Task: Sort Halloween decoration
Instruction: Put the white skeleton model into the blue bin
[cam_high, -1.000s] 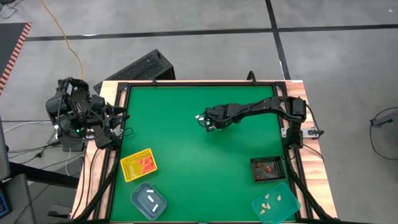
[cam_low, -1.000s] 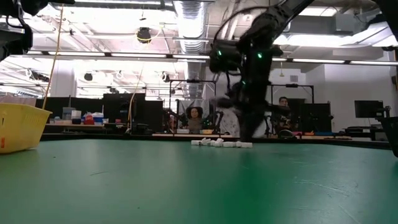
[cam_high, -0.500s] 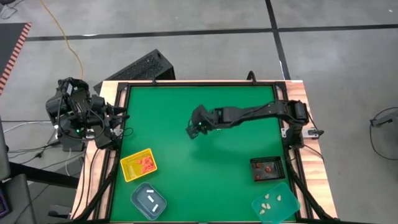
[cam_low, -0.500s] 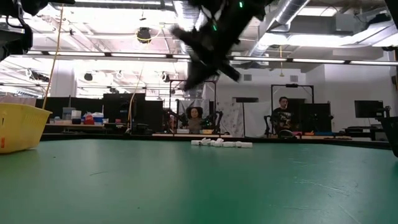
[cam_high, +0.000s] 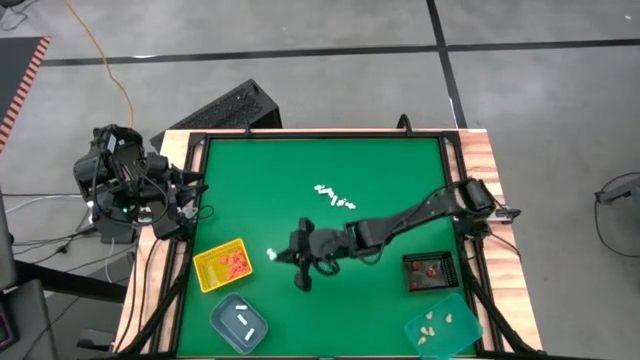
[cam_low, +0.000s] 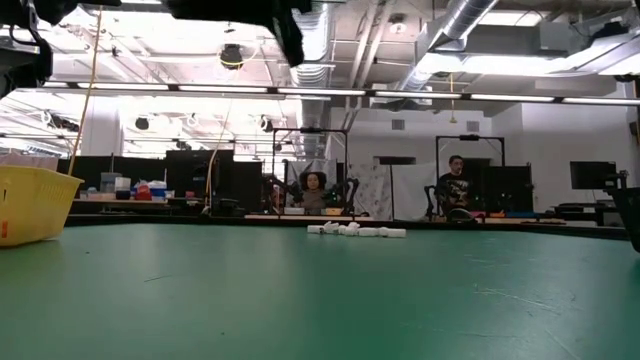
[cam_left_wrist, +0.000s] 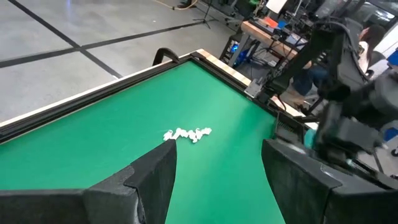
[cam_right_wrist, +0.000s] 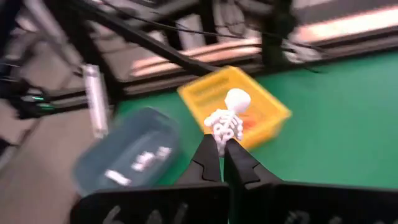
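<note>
Looking straight down first, we've got the right gripper stretched out over the near-left part of the green table, with a tiny white skeleton at its tip, just beside the yellow tray. The blue-grey tray with a couple of white pieces sits nearer the front edge, and that looks like where white stuff goes, so our guess is it's headed there. The rest of the white pile lies mid-table, well apart. The black tray and teal tray are over on the right. The left gripper is parked off the table's left edge.

From table height we only see the arm's dark bulk at the top, the pile far off, and the yellow tray's wall.

The left wrist camera shows its own fingers spread wide with nothing between them.

The right wrist camera is the worrying one: fingertips pinched fully together, holding the skeleton only by its lower end, most of it sticking out past the tips. A grip that thin could let it twist or pop free mid-swing. And since it hangs just beside the yellow tray, an early drop could land it among the orange pieces instead of the blue-grey one.
</note>
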